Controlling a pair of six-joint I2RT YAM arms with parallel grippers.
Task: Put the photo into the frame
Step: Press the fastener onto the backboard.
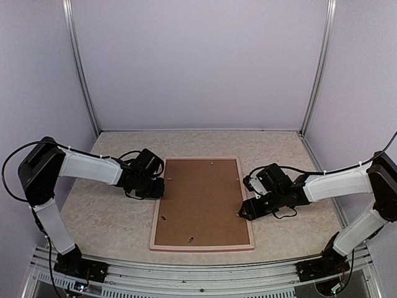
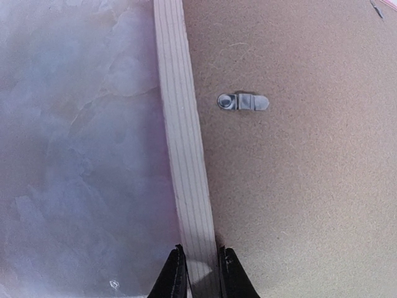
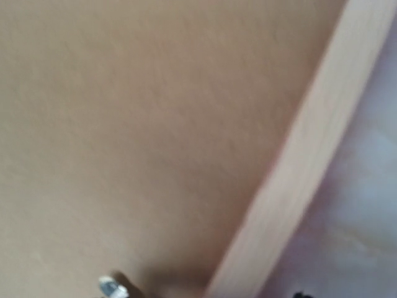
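The frame (image 1: 202, 247) lies flat on the desk (image 1: 105, 217), back side up, between the two arms and nearer the front edge than the rear wall. Its pale wood rails surround a brown backing board (image 1: 201, 198) that sits inside them. Small fittings dot the board near its edges.

The left pincer (image 1: 157, 185) is at the frame's left rail, about a third of the way down from the far corner. In the left wrist view its dark fingers (image 2: 175, 277) stand on either side of the pale rail (image 2: 183, 155), one on the desk side and one on the board side, clamped on the wood. Just beyond, a small metal turn clip (image 2: 243, 102) lies flat on the board, pointing away from the rail.

The right pincer (image 1: 244, 212) is low over the frame's right rail, a little past the middle toward the near end. Its wrist view is blurred and very close, showing board, a diagonal strip of rail (image 3: 291, 205) and a bit of metal clip (image 3: 111, 287) at the bottom edge. This pincer is apart.
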